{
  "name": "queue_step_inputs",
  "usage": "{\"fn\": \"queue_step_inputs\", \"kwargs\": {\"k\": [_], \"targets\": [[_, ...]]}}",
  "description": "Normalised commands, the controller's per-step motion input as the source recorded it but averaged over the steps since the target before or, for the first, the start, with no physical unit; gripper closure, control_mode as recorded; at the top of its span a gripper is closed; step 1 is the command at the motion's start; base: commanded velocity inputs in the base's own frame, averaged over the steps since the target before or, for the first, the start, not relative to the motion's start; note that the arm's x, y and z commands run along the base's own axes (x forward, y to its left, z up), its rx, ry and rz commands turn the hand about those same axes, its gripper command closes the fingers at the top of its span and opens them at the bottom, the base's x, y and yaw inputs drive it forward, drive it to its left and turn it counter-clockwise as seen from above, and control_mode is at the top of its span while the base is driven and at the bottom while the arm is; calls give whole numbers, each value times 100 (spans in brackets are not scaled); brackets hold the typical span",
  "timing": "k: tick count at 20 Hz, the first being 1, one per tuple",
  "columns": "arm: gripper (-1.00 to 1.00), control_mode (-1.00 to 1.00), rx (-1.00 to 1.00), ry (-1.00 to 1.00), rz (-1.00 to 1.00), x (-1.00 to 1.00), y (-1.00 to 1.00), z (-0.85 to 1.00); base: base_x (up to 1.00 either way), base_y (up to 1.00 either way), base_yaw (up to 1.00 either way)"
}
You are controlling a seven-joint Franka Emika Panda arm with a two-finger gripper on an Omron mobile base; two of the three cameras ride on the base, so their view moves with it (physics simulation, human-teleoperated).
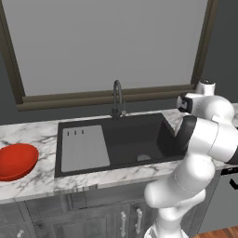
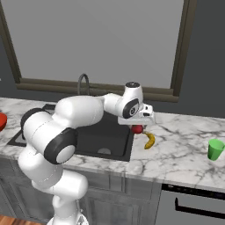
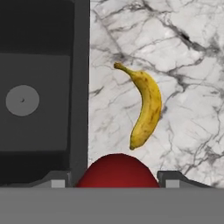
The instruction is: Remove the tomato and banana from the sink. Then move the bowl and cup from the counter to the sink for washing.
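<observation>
The gripper (image 3: pixel 118 183) straddled the tomato (image 3: pixel 117 171), jaws wide, over the counter (image 3: pixel 175 43) by the sink's (image 3: pixel 39 131) right edge, near the banana (image 3: pixel 146 105). Emptying seemed nearly finished; next, release and fetch the bowl (image 1: pixel 16 160).

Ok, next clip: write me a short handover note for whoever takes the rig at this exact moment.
Gripper: jaws stand wide with the tomato between the fingertips, at the counter's edge just right of the sink. Whether it is gripped or released, I cannot tell.
Banana: lying on the counter beside the sink, out of the basin.
Bowl: on the counter left of the sink.
Cup: upright on the counter, far right.
Done: banana out; tomato out of the basin.
Left: set the tomato down on the counter if it is not down yet, then move bowl and cup into the sink.
</observation>
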Motion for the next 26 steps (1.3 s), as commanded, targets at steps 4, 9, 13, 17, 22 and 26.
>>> {"fn": "queue_step_inputs", "kwargs": {"k": [4,9,13,17,22,26], "targets": [[100,-100,-1,5,0,-2,-30,0,0,0,0],[100,-100,-3,1,0,-1,-29,0,0,0,0],[100,-100,-3,0,0,0,-28,0,0,0,0],[100,-100,0,2,0,-1,-29,0,0,0,0],[100,-100,0,0,-2,-6,-24,-4,0,0,0],[100,-100,0,0,-3,-3,-14,-11,0,0,0]]}}
